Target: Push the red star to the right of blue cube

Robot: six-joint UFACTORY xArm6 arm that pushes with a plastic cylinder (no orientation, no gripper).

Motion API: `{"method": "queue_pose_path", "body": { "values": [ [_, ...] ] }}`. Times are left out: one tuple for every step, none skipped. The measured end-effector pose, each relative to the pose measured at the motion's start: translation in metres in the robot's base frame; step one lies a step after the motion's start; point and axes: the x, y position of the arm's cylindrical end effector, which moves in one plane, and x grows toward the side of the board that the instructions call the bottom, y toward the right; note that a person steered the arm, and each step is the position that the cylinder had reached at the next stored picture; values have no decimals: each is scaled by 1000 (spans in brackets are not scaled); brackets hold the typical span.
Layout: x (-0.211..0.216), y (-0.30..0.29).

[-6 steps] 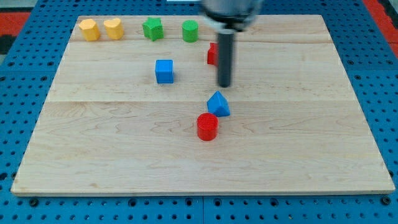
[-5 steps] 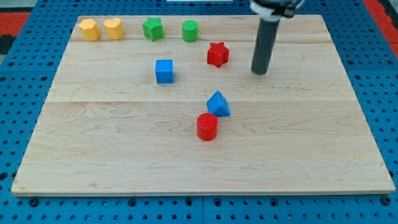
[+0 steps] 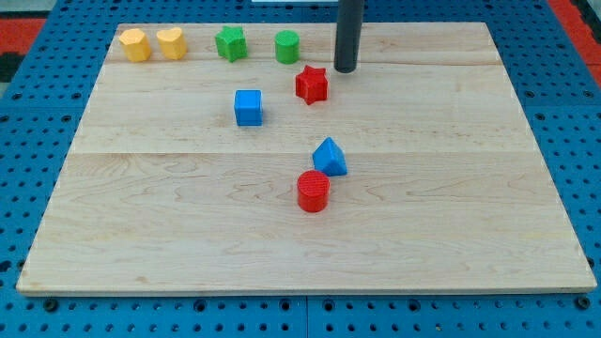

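Observation:
The red star (image 3: 312,84) lies on the wooden board (image 3: 188,235), up and to the right of the blue cube (image 3: 248,107), with a gap between them. My tip (image 3: 345,69) is just up and to the right of the red star, close to it but apart. The dark rod rises from there out of the view's top.
A blue triangular block (image 3: 330,157) and a red cylinder (image 3: 313,191) sit near the board's middle. Along the top edge stand two yellow blocks (image 3: 135,44) (image 3: 171,42), a green star (image 3: 230,43) and a green cylinder (image 3: 287,46).
My tip swung from the red star's right to its upper right. The red star slid a little to the left and down, toward the blue cube.

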Motion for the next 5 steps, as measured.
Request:
{"method": "queue_pose_path", "body": {
  "values": [
    [24, -45],
    [46, -76],
    [42, -13],
    [87, 54],
    [116, 27]
  ]
}}
